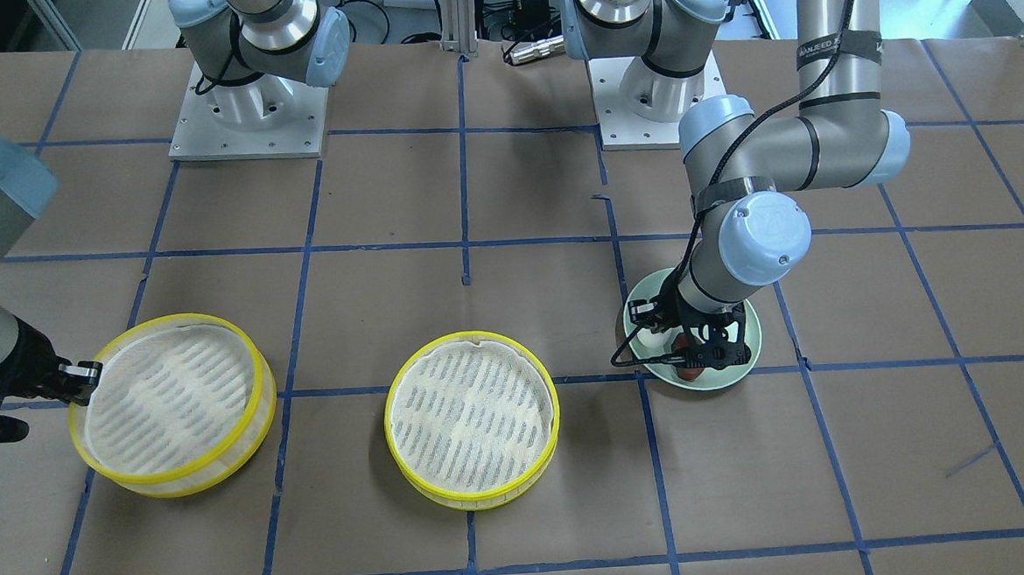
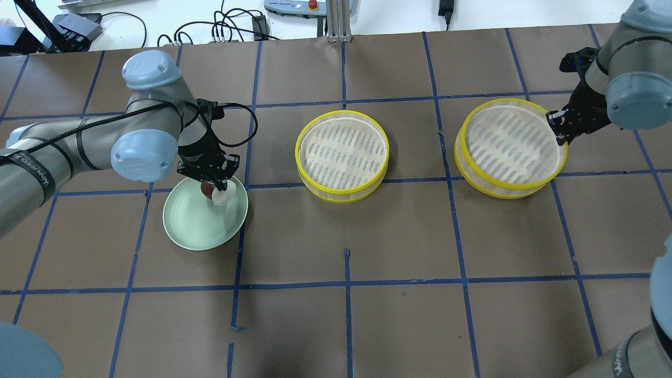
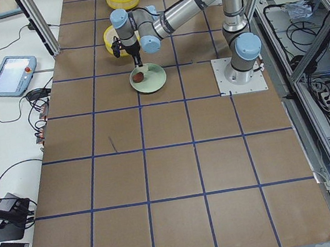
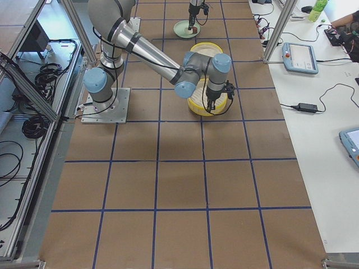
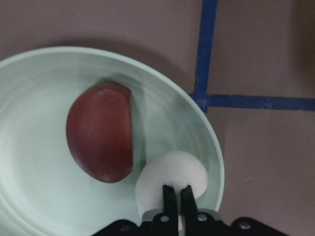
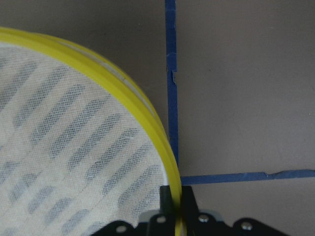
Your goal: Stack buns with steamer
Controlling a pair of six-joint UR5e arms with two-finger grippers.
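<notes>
A white round bun (image 5: 172, 174) and a dark reddish-brown oval bun (image 5: 101, 132) lie on a pale green plate (image 5: 39, 196). My left gripper (image 5: 177, 194) is down over the plate (image 2: 194, 226), its fingers pinched on the top of the white bun (image 2: 222, 197), with the brown bun (image 2: 206, 188) beside it. My right gripper (image 6: 176, 196) is shut on the yellow rim of the right steamer basket (image 2: 509, 147), which is held tilted off the table. A second yellow steamer basket (image 2: 342, 152) stands at the table's middle.
The table is brown board with a blue tape grid. The arm bases (image 1: 244, 109) stand on the robot's side. Cables and a pendant lie beyond the far edge (image 2: 231, 26). Both baskets (image 1: 472, 417) hold only their white liners.
</notes>
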